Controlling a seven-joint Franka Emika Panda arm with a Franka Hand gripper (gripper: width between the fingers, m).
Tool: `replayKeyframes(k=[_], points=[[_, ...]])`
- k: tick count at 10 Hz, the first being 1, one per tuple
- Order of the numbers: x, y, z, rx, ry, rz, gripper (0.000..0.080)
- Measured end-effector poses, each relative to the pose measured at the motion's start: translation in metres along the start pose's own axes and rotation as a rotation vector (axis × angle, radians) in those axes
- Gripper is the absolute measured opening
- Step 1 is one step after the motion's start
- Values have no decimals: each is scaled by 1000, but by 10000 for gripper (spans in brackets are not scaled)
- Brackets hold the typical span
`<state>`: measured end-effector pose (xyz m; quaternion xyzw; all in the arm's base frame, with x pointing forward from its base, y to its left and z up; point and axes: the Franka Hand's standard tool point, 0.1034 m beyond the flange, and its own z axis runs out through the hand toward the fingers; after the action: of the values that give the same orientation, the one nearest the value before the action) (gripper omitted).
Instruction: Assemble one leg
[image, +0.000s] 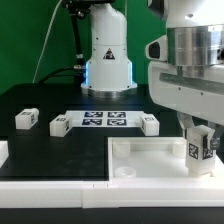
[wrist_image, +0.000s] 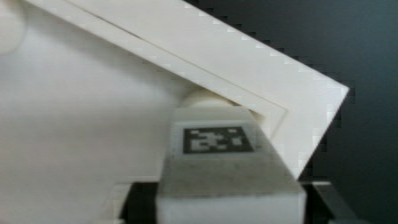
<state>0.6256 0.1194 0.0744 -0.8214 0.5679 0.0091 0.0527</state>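
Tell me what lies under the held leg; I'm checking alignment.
A corner of the white slab lies under the leg; the spot directly beneath is covered by it.

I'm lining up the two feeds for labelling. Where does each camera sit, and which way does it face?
Exterior view: off the arm, near table height, facing the arm's base; the claw grips the leg.
Wrist view: on the wrist, looking along the claw at the leg over the slab.
Shared: claw, leg, slab.

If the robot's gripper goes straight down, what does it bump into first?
The gripper points down, clamped on the leg. The leg's lower end would likely meet the big white slab first, near its corner. How much gap is left, I cannot tell.
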Motion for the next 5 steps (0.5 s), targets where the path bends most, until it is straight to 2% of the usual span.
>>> replayKeyframes(k=[1,2,3,4,5], points=[[-1,0,0,1,-2,15,369],[-1,0,0,1,-2,-63,554],[-4,-1,0,-2,1,-92,554],[-4,-1,-1,-10,-2,-203,630],[-5,-2,-2,-17,3,-380,643]])
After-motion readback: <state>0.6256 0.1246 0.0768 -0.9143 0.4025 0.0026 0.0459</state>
